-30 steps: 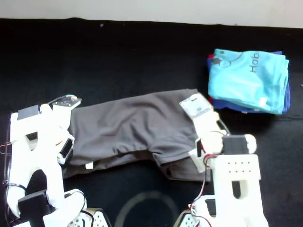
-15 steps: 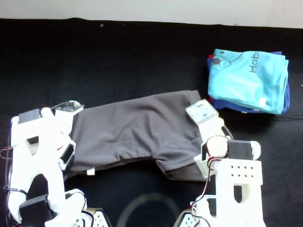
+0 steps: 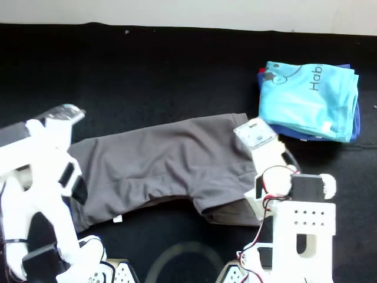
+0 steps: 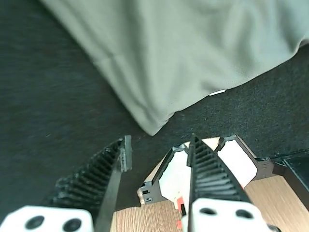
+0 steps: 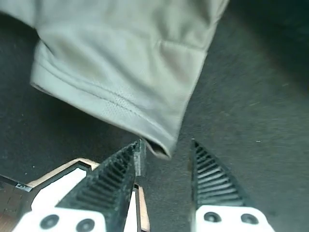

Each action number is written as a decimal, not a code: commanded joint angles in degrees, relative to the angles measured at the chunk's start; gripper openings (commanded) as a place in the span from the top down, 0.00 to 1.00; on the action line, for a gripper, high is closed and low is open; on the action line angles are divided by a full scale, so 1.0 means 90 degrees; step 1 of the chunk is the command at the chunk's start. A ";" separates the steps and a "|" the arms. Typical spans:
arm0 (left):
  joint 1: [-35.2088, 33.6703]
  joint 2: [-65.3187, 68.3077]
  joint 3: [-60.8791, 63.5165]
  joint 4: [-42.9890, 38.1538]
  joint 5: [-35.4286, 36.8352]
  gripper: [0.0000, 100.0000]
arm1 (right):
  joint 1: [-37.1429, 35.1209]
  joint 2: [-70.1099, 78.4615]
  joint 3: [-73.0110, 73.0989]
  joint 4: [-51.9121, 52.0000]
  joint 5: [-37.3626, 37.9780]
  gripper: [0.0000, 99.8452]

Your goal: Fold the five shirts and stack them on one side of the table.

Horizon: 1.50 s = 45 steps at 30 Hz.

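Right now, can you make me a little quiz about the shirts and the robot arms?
1. True or false: the grey shirt lies folded on top of the stack.
2. What colour is the top shirt of the stack? A red, B light blue, C grey.
3. Fill in: the left gripper and the right gripper are both ____ (open or shut).

Key
1. False: it lies folded in half on the table.
2. B.
3. open.
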 commanded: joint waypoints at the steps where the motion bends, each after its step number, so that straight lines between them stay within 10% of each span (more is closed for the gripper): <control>1: -0.0093 -0.0181 -0.0991 0.0332 -0.0029 0.80 | 0.0054 -0.0122 -0.1040 0.0259 0.0039 0.84; 9: 0.0386 -0.0112 -0.1001 -0.0020 0.0313 1.00 | -0.0278 0.0083 -0.1167 -0.0620 -0.0029 0.92; 16: 0.1382 -0.0112 0.0132 -0.1602 0.1309 0.99 | -0.1128 0.2261 -0.0884 -0.2574 -0.1280 0.99; 27: 0.0630 0.0239 0.1490 -0.3849 0.1377 0.99 | -0.1245 0.6159 -0.3355 -0.3453 -0.1621 0.99; 45: 0.0630 0.5856 -0.4518 -0.2413 0.1846 0.99 | -0.0816 1.0232 -0.7038 -0.3463 -0.1621 0.99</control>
